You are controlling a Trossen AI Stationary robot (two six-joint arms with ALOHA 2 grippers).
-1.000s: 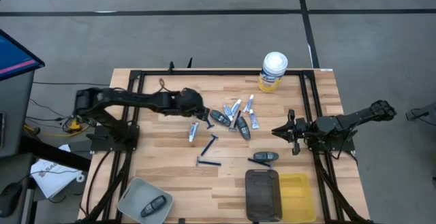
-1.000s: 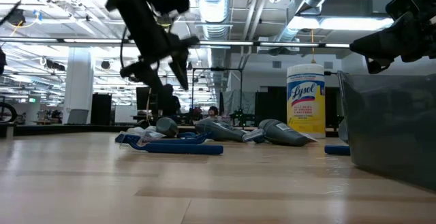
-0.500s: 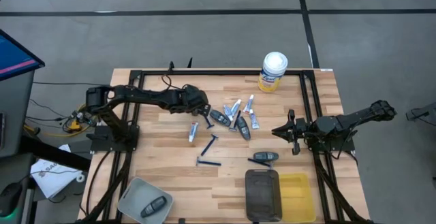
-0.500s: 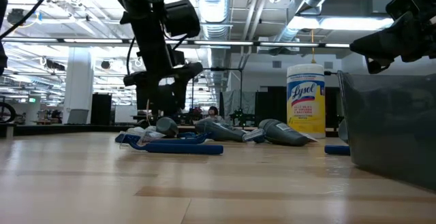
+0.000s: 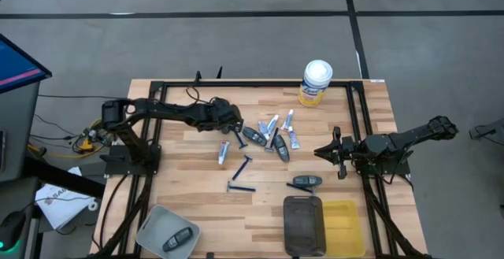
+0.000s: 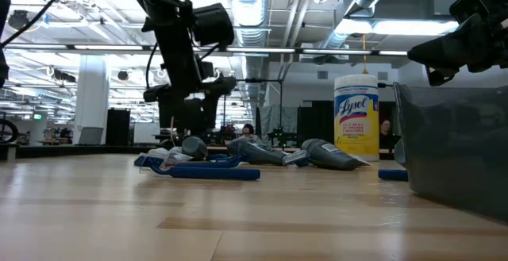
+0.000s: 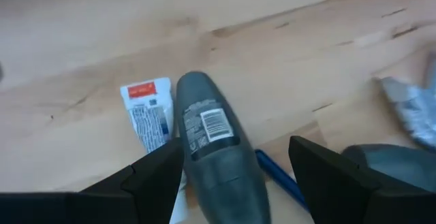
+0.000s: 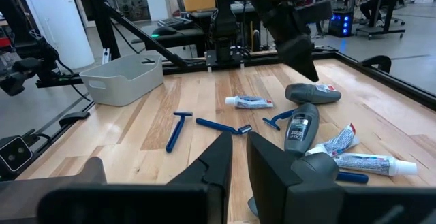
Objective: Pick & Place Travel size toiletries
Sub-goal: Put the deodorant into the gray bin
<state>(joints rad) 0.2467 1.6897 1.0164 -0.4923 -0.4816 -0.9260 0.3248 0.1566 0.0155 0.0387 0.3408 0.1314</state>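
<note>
The travel size toiletries lie in a loose cluster (image 5: pixel 272 133) at mid-table: white tubes, blue razors (image 5: pixel 241 167) and dark grey oblong pieces. My left gripper (image 5: pixel 238 125) hangs open over the cluster's left end, pointing steeply down. In the left wrist view its fingers (image 7: pixel 158 175) stand on either side of one dark grey piece (image 7: pixel 208 132), which lies flat on the wood beside a white tube with a red mark (image 7: pixel 146 109). The low view shows the gripper (image 6: pixel 190 102) above the things. My right gripper (image 5: pixel 323 150) waits shut at the table's right.
A yellow canister with a white lid (image 5: pixel 316 83) stands at the far edge. A grey bin (image 5: pixel 153 221) at the near left holds one dark grey piece. A dark tray (image 5: pixel 303 226) and a yellow tray (image 5: pixel 344 218) sit near right; another dark grey piece (image 5: pixel 304 182) lies just beyond them.
My left gripper has sunk toward the cluster's left end and tipped further downward, staying open. Most of this happened in the first half second. The toiletries have not moved.
</note>
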